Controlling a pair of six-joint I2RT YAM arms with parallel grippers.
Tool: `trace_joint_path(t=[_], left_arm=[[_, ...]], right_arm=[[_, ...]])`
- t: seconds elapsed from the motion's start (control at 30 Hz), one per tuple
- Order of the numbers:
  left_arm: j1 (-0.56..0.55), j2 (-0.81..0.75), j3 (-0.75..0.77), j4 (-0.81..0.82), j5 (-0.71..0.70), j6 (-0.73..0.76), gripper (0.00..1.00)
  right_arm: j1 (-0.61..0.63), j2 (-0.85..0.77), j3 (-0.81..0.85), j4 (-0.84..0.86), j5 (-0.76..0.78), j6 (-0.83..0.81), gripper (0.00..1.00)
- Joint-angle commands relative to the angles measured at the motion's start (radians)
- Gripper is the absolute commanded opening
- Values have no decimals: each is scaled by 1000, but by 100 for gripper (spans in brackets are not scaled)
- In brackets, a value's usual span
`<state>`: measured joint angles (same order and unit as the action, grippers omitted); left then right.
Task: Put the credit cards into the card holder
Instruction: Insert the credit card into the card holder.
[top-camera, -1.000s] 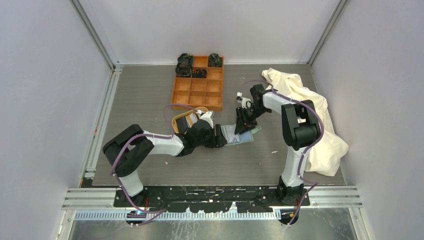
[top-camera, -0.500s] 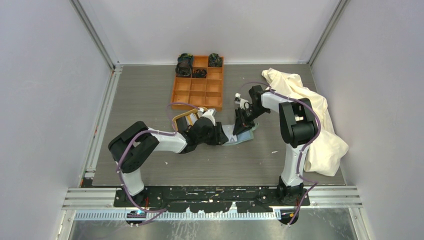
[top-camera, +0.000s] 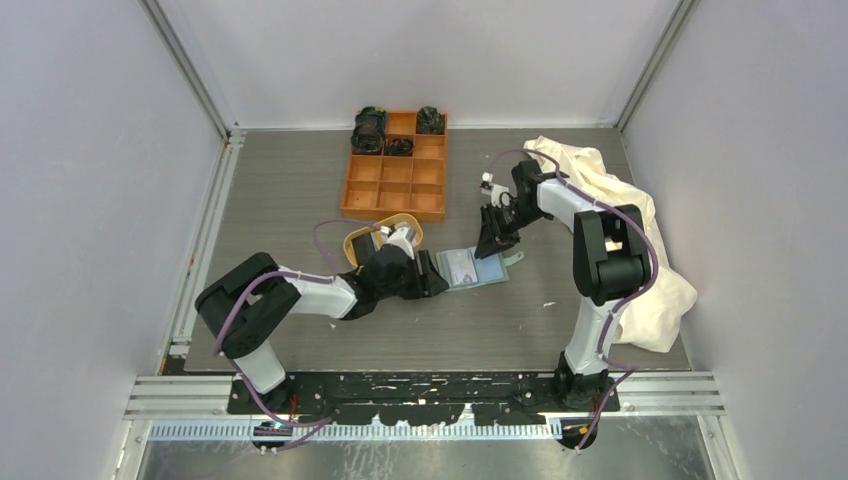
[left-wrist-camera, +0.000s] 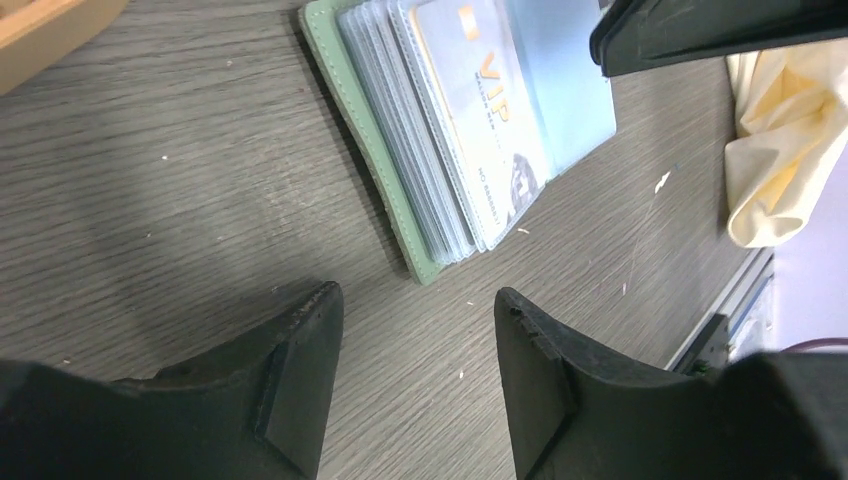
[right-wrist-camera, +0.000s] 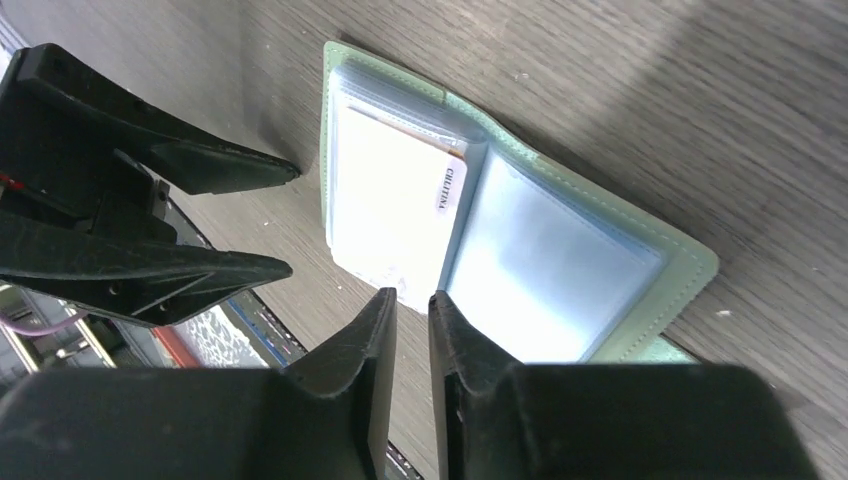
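Change: the left gripper (top-camera: 437, 277) has hardly moved, still just beside the card holder (top-camera: 474, 268). The right gripper (top-camera: 491, 242) has lifted a little, so more of the holder shows.
Card holder: sage-green wallet lying open and flat on the table (top-camera: 300, 200), at the centre of the top view. It has a stitched green rim and a stack of clear pale-blue sleeves fanned on its left half.
Cards: a pale card (left-wrist-camera: 490, 110) printed "VIP" sits in the top sleeve. The right wrist view shows it as a white card (right-wrist-camera: 400, 190) with small lettering along one edge. Whether other sleeves are filled cannot be told.
Left gripper: jaws wide apart, empty, low over the table just beside the holder's left edge.
Right gripper: fingers (right-wrist-camera: 365, 350) nearly closed with a thin slit between them, empty, above the holder's fold.
Around: tan tray (top-camera: 355, 240) behind the left wrist, orange box (top-camera: 395, 170) above it, cream cloth (top-camera: 640, 250) at the right.
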<state>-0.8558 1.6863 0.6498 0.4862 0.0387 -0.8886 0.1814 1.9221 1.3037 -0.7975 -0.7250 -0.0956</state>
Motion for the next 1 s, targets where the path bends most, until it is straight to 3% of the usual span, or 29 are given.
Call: trace_joint_path(t=[0.0, 0.2, 0.43, 0.97], left_arm=[[15, -20, -18, 96, -3, -70, 58], [18, 0, -30, 90, -30, -118, 58], [22, 51, 17, 34, -57, -147, 58], [50, 147, 48, 108, 21, -190, 65]], right_arm=[[1, -20, 26, -12, 59, -25, 22], [1, -31, 30, -15, 113, -36, 15], [38, -6, 39, -30, 6, -28, 13], [78, 141, 76, -79, 185, -36, 12]])
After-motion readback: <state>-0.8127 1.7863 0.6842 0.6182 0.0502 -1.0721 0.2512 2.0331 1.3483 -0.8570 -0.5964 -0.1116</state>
